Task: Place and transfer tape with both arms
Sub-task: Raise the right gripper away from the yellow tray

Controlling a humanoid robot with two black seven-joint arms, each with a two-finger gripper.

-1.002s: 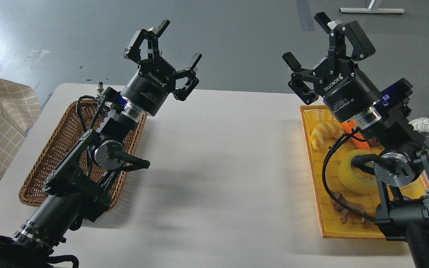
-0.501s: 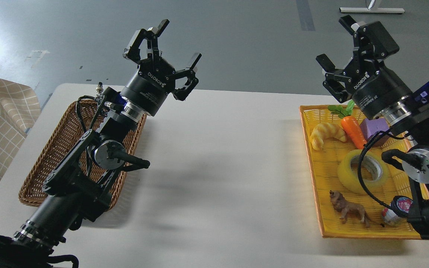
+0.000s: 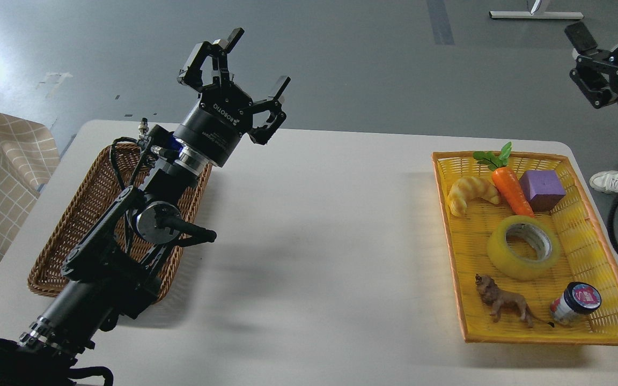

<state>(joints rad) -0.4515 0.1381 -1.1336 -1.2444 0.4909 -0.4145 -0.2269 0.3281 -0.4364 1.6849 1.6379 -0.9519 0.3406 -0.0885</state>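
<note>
White table (image 3: pixel 314 225) on grey floor (image 3: pixel 341 64); left end effector (image 3: pixel 258 61) agape, right end effector (image 3: pixel 604 48) cropped, state unclear.

The left arm (image 3: pixel 121 236) rose from the lower left corner of the head view, slanting up and toward the middle, its silver joint disc facing the viewer about halfway along. At its far end the left gripper (image 3: pixel 258 59) pointed upward, fingers spread wide apart with nothing between them, the maker's lettering legible on the black body below. The right gripper (image 3: pixel 609 53) sat at the upper right edge, largely cut off by the frame; one finger (image 3: pixel 580 36) showed, angled up and left, and its cable looped down the right border
</note>
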